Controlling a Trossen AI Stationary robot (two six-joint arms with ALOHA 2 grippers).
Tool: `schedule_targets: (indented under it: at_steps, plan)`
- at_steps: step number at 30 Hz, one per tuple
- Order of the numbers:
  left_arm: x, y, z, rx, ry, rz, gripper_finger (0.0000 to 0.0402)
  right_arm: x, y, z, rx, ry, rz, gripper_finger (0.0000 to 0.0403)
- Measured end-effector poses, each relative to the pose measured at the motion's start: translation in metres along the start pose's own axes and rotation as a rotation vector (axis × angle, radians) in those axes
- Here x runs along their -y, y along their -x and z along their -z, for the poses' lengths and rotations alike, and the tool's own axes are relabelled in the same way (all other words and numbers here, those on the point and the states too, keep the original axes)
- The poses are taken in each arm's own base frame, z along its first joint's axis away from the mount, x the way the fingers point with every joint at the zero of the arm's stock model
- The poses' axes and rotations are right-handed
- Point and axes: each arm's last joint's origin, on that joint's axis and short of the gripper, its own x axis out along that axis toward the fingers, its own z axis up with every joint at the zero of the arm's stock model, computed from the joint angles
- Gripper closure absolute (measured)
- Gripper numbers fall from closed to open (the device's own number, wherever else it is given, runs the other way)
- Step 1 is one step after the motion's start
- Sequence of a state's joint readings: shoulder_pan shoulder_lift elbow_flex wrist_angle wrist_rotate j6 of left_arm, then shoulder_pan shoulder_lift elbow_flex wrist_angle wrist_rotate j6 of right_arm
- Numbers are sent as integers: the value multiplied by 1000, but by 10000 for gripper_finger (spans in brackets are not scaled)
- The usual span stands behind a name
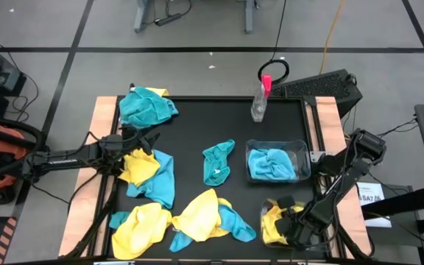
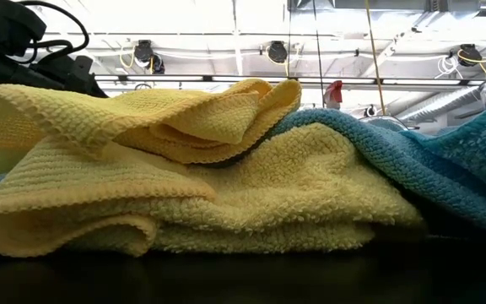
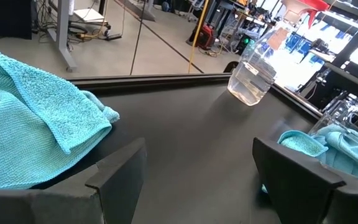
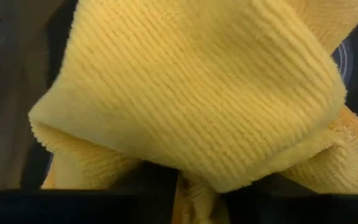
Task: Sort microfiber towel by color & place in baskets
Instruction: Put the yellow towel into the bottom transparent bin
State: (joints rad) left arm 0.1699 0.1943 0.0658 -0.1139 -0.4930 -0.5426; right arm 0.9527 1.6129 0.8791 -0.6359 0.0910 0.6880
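The black surface (image 1: pixel 234 125) is carrying loose towels awaiting sorting. The clear plastic basket (image 1: pixel 305 158) of blue towels is sitting beyond the right tool (image 1: pixel 291 221), which is pressing a yellow ribbed microfiber towel (image 1: pixel 271 223) into the second basket; its grip cannot be told. The left tool (image 1: pixel 144 141) is waiting, fingers spread.

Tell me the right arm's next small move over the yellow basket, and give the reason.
Probably finish opening the right gripper and lift straight up. It sits over the near-right basket, where a yellow towel fills its wrist view and bunches between its fingers. The blue towel already lies in the other basket. The left gripper waits open at the table's left.
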Motion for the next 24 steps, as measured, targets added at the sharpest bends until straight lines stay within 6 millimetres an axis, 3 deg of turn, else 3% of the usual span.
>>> schedule_targets:
  at_steps: [10,18,24]
  plan:
    - [1,0,-1,13,7,2,103,1,39,-6,70,-45,-15,220]
    - [2,0,-3,29,17,12,103,2,66,-10,167,-66,-62,211]
    - [2,0,-3,29,17,12,103,5,75,-8,185,-83,-74,211]
